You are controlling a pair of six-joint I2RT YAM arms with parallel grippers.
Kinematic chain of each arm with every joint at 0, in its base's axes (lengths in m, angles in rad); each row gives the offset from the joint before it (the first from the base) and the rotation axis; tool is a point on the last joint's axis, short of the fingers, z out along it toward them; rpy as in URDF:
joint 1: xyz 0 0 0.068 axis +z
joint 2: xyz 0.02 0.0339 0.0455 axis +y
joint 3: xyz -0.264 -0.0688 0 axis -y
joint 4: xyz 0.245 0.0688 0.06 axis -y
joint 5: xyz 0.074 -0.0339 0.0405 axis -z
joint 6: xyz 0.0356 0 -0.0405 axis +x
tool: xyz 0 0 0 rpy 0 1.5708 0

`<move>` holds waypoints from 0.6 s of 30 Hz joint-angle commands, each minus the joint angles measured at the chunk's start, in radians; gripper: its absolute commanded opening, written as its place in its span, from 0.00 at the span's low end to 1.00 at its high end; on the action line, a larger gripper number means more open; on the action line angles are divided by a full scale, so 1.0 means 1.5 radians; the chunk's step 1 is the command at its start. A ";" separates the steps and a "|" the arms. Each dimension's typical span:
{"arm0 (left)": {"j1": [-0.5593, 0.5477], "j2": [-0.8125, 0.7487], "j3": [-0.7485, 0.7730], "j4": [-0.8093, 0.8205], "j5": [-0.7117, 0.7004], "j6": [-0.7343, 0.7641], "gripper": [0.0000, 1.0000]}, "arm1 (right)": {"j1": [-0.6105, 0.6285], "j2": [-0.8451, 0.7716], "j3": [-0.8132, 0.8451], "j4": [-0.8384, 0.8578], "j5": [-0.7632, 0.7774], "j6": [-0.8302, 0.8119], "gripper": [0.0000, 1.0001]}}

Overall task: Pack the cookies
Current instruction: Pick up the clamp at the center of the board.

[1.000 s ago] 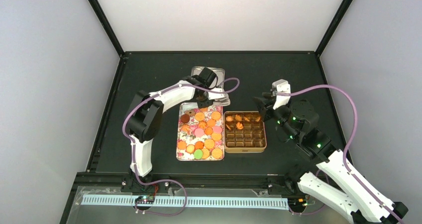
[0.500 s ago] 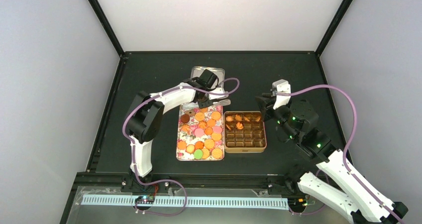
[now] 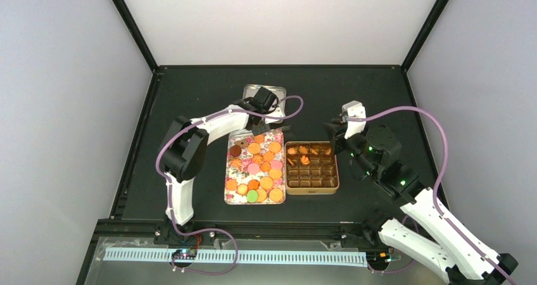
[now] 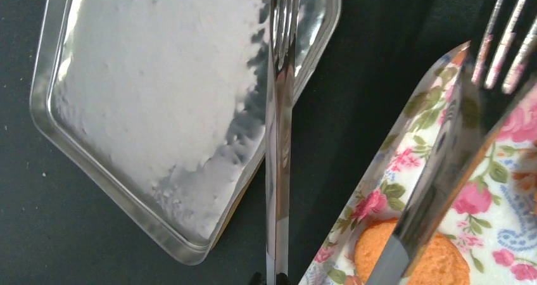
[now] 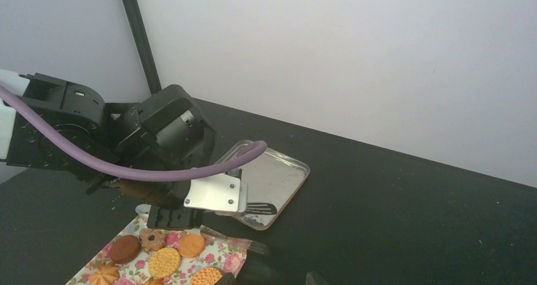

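**Fetching a cookie with tongs; packing looks barely begun.**
The left gripper (image 3: 261, 120) has its jaws clamped on metal tongs (image 4: 278, 139), forked tips apart near the upper edge of the floral tray (image 4: 380, 196). The right gripper (image 3: 334, 135) cannot be judged open or closed. Likely next: straddle one cookie, squeeze, carry it right. The cookies (image 3: 256, 164) fill the floral tray at centre. The brown tin (image 3: 316, 182) beside it holds a few in its top two rows. A silver tray (image 4: 145, 95) lies above.

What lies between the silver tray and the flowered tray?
In the left wrist view, only a strip of bare black table separates the silver tray from the flowered tray. A metal fork hangs over that gap.
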 commanded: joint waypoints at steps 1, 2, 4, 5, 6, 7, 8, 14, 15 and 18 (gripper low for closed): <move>0.003 0.005 0.036 0.003 -0.036 -0.025 0.02 | -0.003 0.001 0.023 0.012 -0.004 -0.016 0.29; 0.004 0.006 0.039 -0.001 -0.036 -0.029 0.02 | -0.003 0.002 0.022 0.012 -0.008 -0.018 0.29; 0.005 0.006 0.047 -0.010 -0.034 -0.036 0.02 | -0.003 0.006 0.024 0.012 -0.014 -0.022 0.30; 0.006 0.006 0.050 -0.013 -0.035 -0.040 0.02 | -0.003 0.009 0.025 0.012 -0.019 -0.026 0.30; 0.007 0.005 0.052 -0.015 -0.038 -0.042 0.01 | -0.003 0.012 0.026 0.012 -0.026 -0.029 0.30; 0.007 0.003 0.054 -0.017 -0.040 -0.045 0.02 | -0.003 0.015 0.026 0.013 -0.032 -0.034 0.31; 0.007 0.001 0.059 -0.023 -0.041 -0.048 0.02 | -0.003 0.019 0.027 0.014 -0.047 -0.039 0.31; 0.013 -0.024 0.149 -0.173 0.022 -0.061 0.02 | -0.003 0.043 0.040 0.011 -0.151 -0.113 0.40; 0.015 -0.028 0.173 -0.219 0.060 -0.064 0.01 | -0.003 0.049 0.041 0.011 -0.173 -0.131 0.41; 0.029 -0.040 0.256 -0.349 0.186 -0.085 0.02 | 0.000 0.047 0.022 0.040 -0.226 -0.184 0.56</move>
